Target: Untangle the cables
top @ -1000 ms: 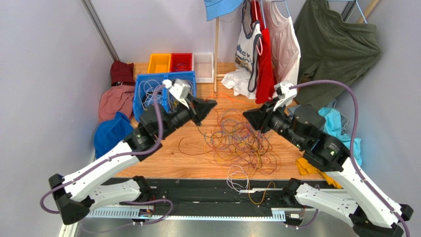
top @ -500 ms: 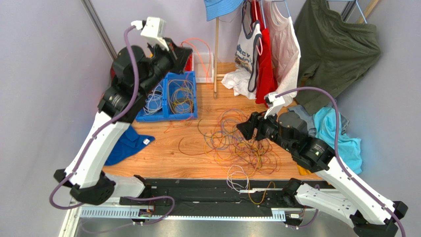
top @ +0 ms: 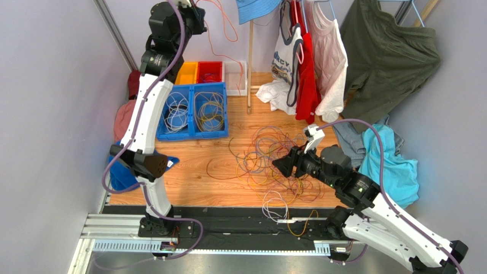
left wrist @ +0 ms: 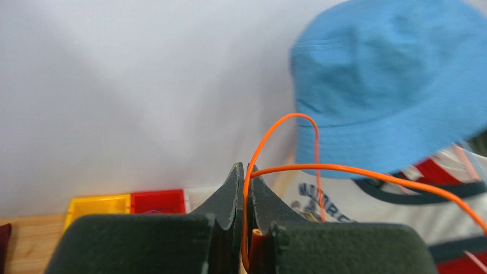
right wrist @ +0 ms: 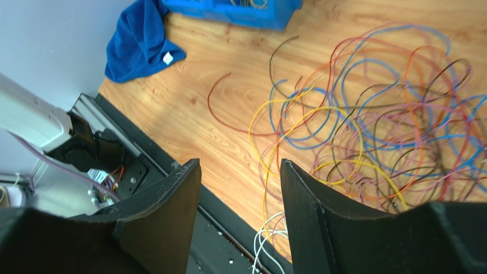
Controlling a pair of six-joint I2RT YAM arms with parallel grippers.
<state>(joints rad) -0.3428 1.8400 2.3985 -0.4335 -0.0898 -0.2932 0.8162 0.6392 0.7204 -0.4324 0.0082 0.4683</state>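
One orange cable (left wrist: 343,168) pinched tight in my left gripper (left wrist: 244,171), trailing rightward | right gripper (right wrist: 240,171) wide, empty, over cables (right wrist: 371,114)

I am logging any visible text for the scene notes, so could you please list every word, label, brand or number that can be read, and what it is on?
Nothing can be read with certainty.
Blue print on the hanging white top: block letters, too blurred to read in both the overhead and left wrist views.
White tag on the blue cloth: too small to read.
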